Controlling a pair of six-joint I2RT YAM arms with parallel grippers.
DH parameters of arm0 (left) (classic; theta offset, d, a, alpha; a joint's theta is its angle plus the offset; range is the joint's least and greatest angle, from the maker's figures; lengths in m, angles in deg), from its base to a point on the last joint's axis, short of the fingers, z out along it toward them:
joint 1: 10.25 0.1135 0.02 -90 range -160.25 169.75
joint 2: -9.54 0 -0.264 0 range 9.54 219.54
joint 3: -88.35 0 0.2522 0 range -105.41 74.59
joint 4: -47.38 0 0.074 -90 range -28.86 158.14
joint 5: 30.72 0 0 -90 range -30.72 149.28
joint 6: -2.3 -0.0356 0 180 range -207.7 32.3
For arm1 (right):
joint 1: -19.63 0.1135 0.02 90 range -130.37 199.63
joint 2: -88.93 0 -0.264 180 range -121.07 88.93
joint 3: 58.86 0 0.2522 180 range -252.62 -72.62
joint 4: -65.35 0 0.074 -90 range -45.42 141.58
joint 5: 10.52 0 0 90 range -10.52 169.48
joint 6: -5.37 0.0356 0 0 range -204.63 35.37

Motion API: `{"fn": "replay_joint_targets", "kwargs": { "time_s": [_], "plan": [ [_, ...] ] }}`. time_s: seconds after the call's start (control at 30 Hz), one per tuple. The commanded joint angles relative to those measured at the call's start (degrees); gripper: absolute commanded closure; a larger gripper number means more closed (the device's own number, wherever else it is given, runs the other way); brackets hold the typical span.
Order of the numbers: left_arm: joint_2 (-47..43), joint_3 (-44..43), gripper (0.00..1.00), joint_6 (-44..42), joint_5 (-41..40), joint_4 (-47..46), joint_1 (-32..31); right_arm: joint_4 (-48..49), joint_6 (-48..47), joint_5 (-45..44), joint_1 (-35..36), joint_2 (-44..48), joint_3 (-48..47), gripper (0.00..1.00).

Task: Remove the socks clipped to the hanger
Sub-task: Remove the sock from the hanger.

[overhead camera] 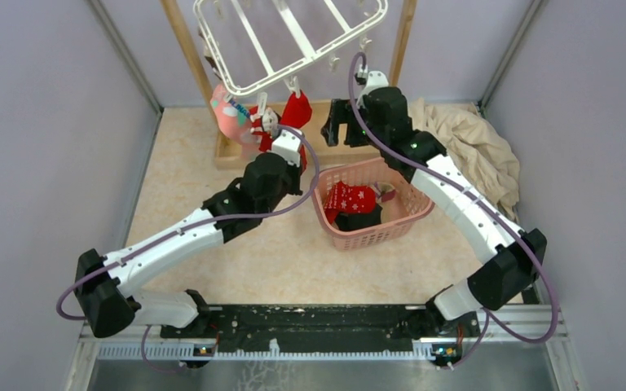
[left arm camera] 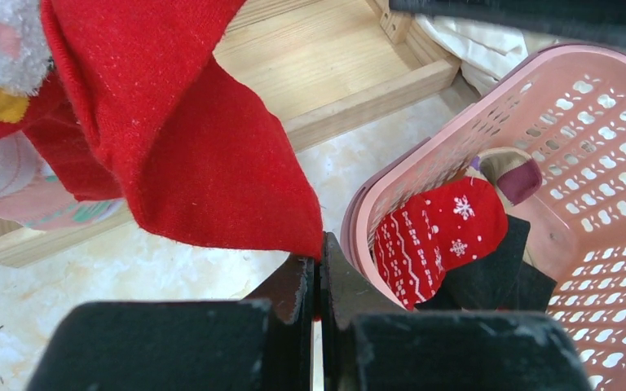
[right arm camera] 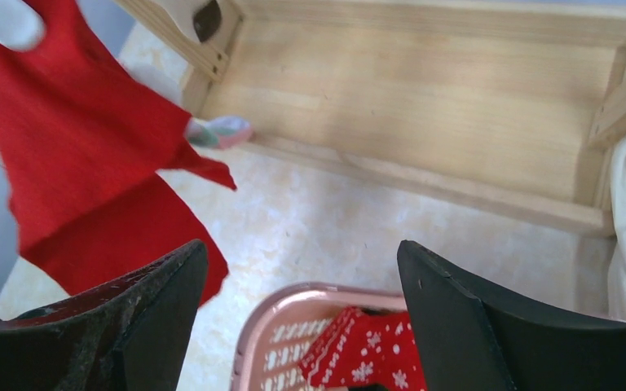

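Red sock (left arm camera: 204, 171) corner sits pinched in the closed left gripper (left arm camera: 318, 281), a grip only the left wrist view shows. Top view shows it clipped to the white hanger (overhead camera: 314, 57). Right gripper (right arm camera: 301, 248) gapes wide over the pink basket (left arm camera: 456, 138), which holds a snowflake sock (left arm camera: 440, 236) and a black sock (left arm camera: 497, 277).

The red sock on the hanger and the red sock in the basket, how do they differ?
The hanging red sock looks plain where visible; the basket red sock has white snowflakes and stripes. The hanging red sock dangles from the hanger, its corner pinched by the left hand; the basket red sock lies loose in the pink basket. Both are red.
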Motion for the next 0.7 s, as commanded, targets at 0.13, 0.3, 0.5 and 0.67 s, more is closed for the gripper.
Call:
{"fn": "replay_joint_targets", "kwargs": {
  "time_s": [0.13,0.3,0.5,0.67],
  "plan": [
    [1.39,1.08,0.98,0.21,-2.81,-1.10,-1.42,1.78,-0.68,-1.88,0.60,5.93,5.25,0.13],
    [0.86,2.45,0.97,0.70,-2.88,-1.32,-1.51,0.53,-0.96,-3.00,0.60,8.29,7.19,0.13],
    [-0.88,4.57,0.97,2.25,-3.17,-0.47,-1.51,-0.38,-1.05,-3.68,0.60,11.89,10.83,0.13],
    [-1.89,5.10,0.97,2.95,-4.21,1.23,-1.51,-1.21,-1.62,-4.38,0.60,16.00,16.30,0.13]
  ]
}}
